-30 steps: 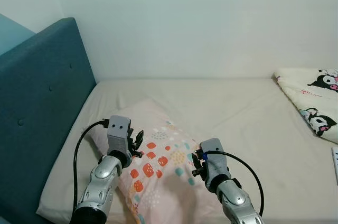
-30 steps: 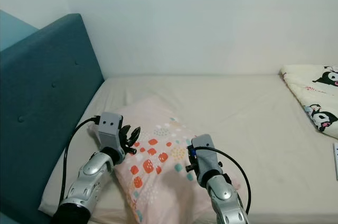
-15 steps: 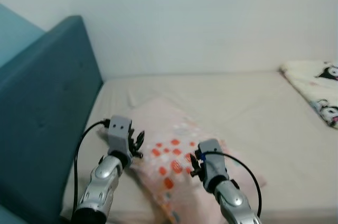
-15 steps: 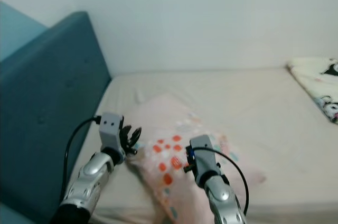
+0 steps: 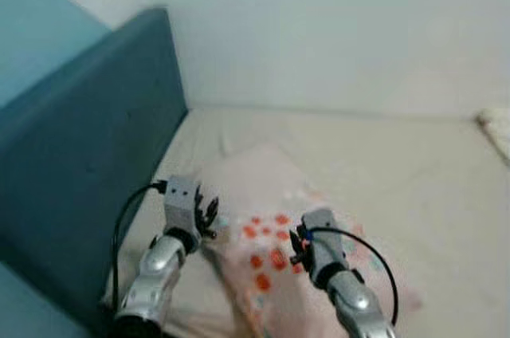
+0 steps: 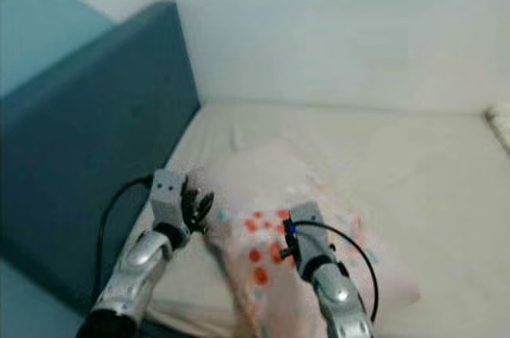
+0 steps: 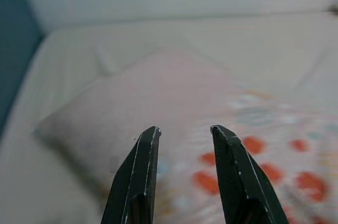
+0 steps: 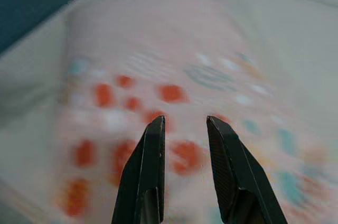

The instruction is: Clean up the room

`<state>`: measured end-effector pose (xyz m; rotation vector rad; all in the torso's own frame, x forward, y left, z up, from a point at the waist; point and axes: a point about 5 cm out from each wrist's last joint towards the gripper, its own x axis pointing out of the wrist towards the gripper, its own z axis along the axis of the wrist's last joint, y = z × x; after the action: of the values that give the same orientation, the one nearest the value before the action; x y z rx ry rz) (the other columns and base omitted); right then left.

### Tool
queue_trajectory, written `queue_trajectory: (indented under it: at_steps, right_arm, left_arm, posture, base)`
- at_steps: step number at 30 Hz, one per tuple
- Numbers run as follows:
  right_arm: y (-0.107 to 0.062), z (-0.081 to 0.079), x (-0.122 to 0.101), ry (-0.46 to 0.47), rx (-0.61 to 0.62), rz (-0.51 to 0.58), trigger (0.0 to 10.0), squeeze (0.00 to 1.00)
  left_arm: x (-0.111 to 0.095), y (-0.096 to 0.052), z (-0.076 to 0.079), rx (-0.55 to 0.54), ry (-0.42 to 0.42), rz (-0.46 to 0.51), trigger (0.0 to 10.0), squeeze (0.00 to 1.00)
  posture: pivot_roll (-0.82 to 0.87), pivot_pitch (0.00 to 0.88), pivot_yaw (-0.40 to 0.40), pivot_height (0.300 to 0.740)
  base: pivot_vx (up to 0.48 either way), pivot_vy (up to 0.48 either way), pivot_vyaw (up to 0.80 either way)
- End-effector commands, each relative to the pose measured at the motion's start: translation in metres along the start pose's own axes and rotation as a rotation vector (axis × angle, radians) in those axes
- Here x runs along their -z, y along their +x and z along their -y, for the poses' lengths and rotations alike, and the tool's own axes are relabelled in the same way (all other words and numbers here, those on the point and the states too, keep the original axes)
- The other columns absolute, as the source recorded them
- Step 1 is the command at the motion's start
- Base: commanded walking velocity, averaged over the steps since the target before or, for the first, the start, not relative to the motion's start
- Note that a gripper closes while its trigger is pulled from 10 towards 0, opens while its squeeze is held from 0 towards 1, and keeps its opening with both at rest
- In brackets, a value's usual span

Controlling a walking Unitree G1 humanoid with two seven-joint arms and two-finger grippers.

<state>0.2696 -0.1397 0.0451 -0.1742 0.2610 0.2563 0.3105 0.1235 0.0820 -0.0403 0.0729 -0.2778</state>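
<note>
Pink pillow [image 5: 275, 230], printed with orange, teal and white spots: lies on the bed [image 5: 414, 170], near the teal upholstered headboard [image 5: 88, 155], slightly askew. Beige sheet covers the mattress; plain pale wall [image 5: 335, 27] behind.

Left gripper [image 7: 182, 134]: hovers well above and back from the pillow's headboard-side edge, fingers parted a little, nothing between them.

Right gripper [image 8: 184, 123]: poised above the spotted middle of the pillow, fingers likewise slightly apart and empty.

Black cables loop from both silver wrists. Head views are blurred.
</note>
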Motion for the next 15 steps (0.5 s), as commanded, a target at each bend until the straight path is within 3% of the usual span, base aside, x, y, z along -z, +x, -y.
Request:
queue_trajectory:
  at_steps: [1, 7, 15]
  right_arm:
    - [-0.001, -0.002, -0.001, 0.030, -0.001, 0.006, 10.0, 0.00]
    - [-0.001, 0.005, -0.003, 0.051, 0.056, 0.013, 10.0, 0.00]
    - [-0.003, 0.008, -0.001, 0.080, 0.078, -0.002, 10.0, 0.00]
  left_arm:
    - [0.002, -0.001, -0.002, -0.012, 0.014, -0.016, 10.0, 0.00]
    - [0.001, -0.003, -0.006, -0.032, -0.018, -0.005, 10.0, 0.00]
    - [0.002, -0.006, -0.006, -0.027, -0.036, -0.013, 10.0, 0.00]
  posture:
    - [-0.04, 0.000, 0.032, 0.740]
    - [-0.04, 0.000, 0.034, 0.740]
    - [-0.04, 0.009, 0.030, 0.700]
  base:
    - [0.000, 0.000, 0.00]
    - [0.000, 0.000, 0.00]
    - [0.000, 0.000, 0.00]
